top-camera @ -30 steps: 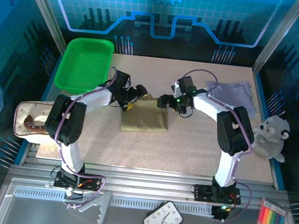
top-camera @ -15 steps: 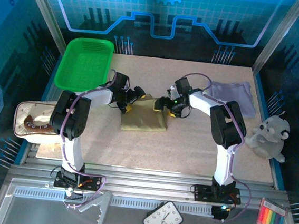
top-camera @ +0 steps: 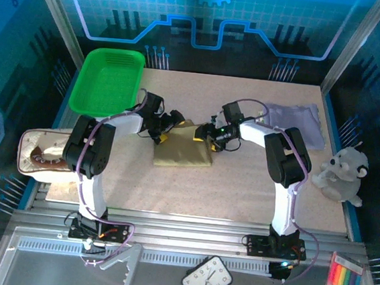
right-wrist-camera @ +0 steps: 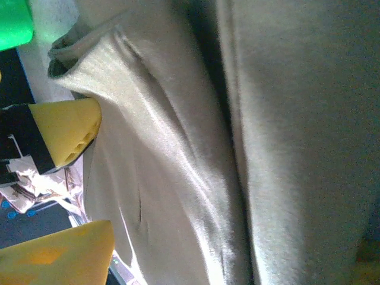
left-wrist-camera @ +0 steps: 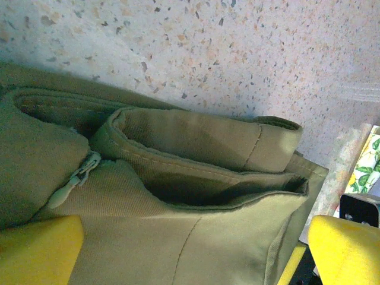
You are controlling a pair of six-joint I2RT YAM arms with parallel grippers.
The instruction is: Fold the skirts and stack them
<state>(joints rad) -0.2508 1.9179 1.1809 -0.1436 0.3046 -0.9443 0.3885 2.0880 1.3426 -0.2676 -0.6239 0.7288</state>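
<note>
while the olive-tan skirt (top-camera: 182, 152) lies folded, the left gripper (top-camera: 174, 121) is wide open at its edge and the right gripper (top-camera: 203, 133) is open too.

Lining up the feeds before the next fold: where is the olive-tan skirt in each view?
Top external: olive-tan skirt lies at the centre of the picture.
Left wrist: it spans the lower frame, folded.
Right wrist: it spans most of the frame, washed pale.
Shared landmark: green tray, upper left in the top view and in the right wrist's top-left corner.
</note>
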